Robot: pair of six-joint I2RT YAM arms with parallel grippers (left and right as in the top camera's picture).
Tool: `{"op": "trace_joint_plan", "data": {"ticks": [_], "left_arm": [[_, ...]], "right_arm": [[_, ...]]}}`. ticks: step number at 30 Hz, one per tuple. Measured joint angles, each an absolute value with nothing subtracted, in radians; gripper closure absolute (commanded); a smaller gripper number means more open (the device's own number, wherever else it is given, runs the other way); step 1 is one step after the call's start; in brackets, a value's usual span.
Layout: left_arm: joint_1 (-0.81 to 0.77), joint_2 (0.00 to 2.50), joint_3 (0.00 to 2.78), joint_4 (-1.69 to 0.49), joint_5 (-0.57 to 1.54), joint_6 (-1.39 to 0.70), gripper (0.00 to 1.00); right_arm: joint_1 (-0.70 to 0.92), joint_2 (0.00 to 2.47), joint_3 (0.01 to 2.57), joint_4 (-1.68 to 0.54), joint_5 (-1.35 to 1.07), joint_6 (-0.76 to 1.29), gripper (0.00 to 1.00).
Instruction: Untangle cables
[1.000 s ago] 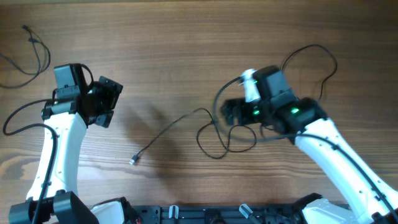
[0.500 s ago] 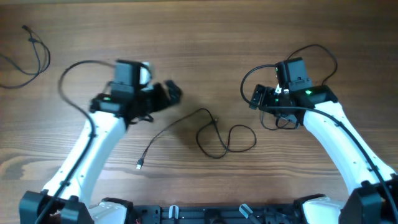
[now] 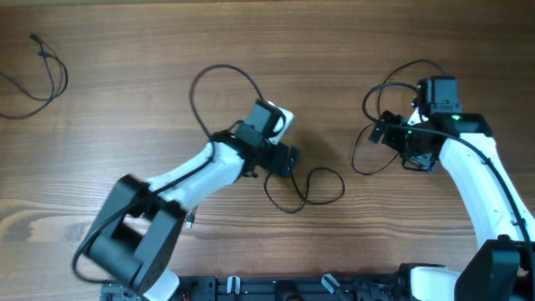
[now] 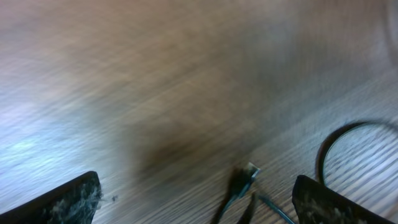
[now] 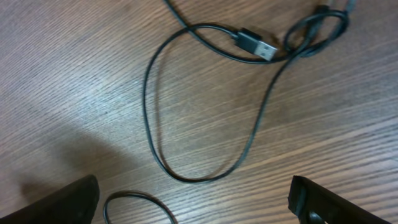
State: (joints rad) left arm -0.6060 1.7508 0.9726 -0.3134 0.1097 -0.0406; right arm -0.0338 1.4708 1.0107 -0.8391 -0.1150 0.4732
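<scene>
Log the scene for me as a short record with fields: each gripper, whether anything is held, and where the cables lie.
left gripper: open, holding nothing, above the table near its middle
right gripper: open, holding nothing
looped cable: on the wood, running under the left gripper as seen from overhead
silver-tipped plug: lying flat in the right wrist view, untouched
far cable: at the table's left end, apart from both arms
left wrist view: blurred

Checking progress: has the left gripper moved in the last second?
Yes. The left gripper swung away from the corner cable toward the looped cable mid-table.

Wooden table (image 3: 150,50) under thin black cables (image 3: 289,210).
</scene>
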Motion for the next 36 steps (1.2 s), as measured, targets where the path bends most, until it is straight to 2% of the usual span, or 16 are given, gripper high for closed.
{"op": "trace_joint_plan", "data": {"ticks": [1,5,6,7,8,9,14,15,17,22,24,28,32,36], "left_arm": [[-0.621,1.779,0.973,-0.312,0.121,-0.018,0.07],[-0.655,1.825,0.987,-0.32,0.134,0.089,0.51],[-0.657,1.831,0.991,-0.325,0.133,0.123,0.72],[-0.659,1.834,0.995,-0.331,0.134,0.143,0.84],[-0.659,1.837,0.996,-0.332,0.131,0.163,0.92],[-0.659,1.84,0.997,-0.335,0.123,0.181,0.96],[-0.667,1.84,1.006,-0.356,0.006,0.208,0.96],[-0.669,1.834,1.007,-0.383,-0.129,0.209,0.96],[-0.66,1.817,1.0,-0.423,-0.241,0.21,0.96],[-0.51,1.645,0.979,-0.487,-0.401,0.168,0.96],[-0.349,1.504,0.981,-0.488,-0.441,0.097,0.96],[-0.041,1.378,0.981,-0.46,-0.437,0.001,0.96],[0.273,1.371,0.981,-0.472,-0.405,-0.231,0.96],[0.562,1.376,0.98,-0.419,-0.272,-0.398,0.96]], "right_arm": [[-0.043,1.471,1.011,-0.844,-0.128,0.469,0.0],[-0.045,1.471,1.011,-0.85,-0.155,0.465,0.0],[-0.045,1.471,1.011,-0.85,-0.157,0.463,0.0],[-0.045,1.471,1.011,-0.85,-0.157,0.463,0.0],[-0.045,1.471,1.011,-0.85,-0.157,0.462,0.0],[-0.045,1.471,1.01,-0.851,-0.158,0.462,0.0],[-0.045,1.471,1.011,-0.854,-0.165,0.462,0.0],[-0.045,1.471,1.01,-0.857,-0.165,0.462,0.0],[-0.045,1.471,1.011,-0.862,-0.171,0.462,0.0],[-0.045,1.471,1.011,-0.868,-0.207,0.462,0.01],[-0.045,1.471,1.011,-0.868,-0.215,0.462,0.01],[-0.045,1.471,1.01,-0.868,-0.221,0.462,0.01],[-0.045,1.471,1.011,-0.869,-0.228,0.462,0.01],[-0.045,1.471,1.011,-0.872,-0.229,0.462,0.01]]}}
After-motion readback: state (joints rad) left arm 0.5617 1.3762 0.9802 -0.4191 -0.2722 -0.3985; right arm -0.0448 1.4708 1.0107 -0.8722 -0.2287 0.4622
